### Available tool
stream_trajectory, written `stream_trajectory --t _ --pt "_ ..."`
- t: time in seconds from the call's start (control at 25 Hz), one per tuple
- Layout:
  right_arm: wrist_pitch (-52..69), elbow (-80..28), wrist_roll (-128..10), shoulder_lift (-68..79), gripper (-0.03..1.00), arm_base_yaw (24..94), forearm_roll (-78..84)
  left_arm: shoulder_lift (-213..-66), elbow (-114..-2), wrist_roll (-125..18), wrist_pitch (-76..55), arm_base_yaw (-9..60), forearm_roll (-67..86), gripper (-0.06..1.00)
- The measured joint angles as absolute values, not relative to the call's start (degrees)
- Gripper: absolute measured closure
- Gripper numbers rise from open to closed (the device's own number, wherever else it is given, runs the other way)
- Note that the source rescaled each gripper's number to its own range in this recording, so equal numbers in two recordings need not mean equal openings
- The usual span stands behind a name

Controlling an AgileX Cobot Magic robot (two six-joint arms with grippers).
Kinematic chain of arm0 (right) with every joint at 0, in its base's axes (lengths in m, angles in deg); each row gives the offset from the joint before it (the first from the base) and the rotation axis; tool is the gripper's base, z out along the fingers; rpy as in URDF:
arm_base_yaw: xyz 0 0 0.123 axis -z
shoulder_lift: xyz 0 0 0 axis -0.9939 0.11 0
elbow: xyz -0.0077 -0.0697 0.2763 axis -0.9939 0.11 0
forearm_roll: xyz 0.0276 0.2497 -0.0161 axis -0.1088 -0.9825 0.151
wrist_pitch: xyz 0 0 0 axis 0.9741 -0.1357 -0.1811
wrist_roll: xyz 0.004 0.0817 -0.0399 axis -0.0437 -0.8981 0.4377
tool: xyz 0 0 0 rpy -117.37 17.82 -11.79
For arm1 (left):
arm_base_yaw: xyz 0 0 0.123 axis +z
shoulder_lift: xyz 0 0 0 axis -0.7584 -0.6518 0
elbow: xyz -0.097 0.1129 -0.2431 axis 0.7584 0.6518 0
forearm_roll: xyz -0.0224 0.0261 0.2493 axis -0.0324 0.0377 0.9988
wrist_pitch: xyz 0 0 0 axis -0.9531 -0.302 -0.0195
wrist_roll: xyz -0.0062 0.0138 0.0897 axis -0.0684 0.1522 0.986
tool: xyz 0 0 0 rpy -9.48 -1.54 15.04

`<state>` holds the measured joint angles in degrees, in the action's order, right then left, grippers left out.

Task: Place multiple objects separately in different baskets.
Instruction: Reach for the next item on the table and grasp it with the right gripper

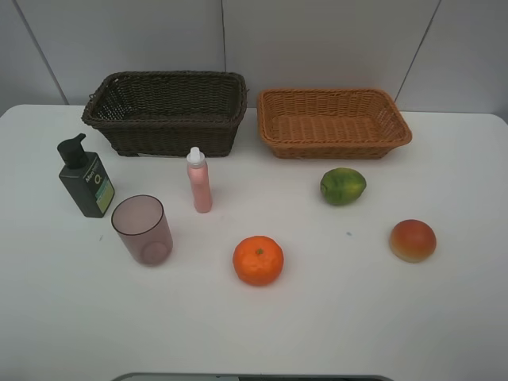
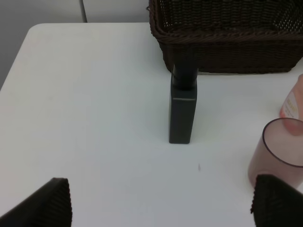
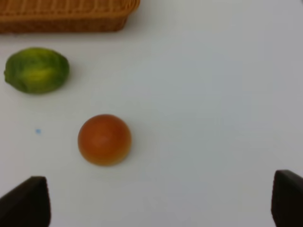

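The left hand is spread wide and empty, its fingertips framing bare bench short of the dark green pump bottle, which stands upright just in front of the dark brown basket. The translucent pinkish cup stands mouth up near one fingertip, with the small pink bottle beyond it. The right hand is likewise spread, with nothing between its fingers. The red-yellow fruit lies nearest to it and the green fruit farther on, close to the orange-tan basket. The orange sits alone mid-bench. Both baskets show nothing inside, so the sorting looks not yet begun. The layout seems deliberate: containers lie before the dark basket and fruit before the tan one, each group within its own arm's reach
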<state>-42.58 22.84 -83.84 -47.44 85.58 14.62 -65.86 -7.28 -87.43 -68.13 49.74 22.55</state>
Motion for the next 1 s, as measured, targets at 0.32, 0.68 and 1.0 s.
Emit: stream_trajectory --t 0.32,0.68,1.0 --pt "-34.01 16.38 -83.84 -20.56 0.01 84.55 13.51 -65.86 -7.28 -87.43 -68.09 49.74 22.55 -0.04" --pt "-26.14 10.88 -83.84 0.85 0.01 76.36 12.54 -65.86 -7.28 -87.43 -68.09 49.74 22.55 -0.04" --pt "-26.34 7.94 -83.84 13.99 0.01 76.05 11.30 -65.86 -7.28 -87.43 -68.09 49.74 22.55 -0.04"
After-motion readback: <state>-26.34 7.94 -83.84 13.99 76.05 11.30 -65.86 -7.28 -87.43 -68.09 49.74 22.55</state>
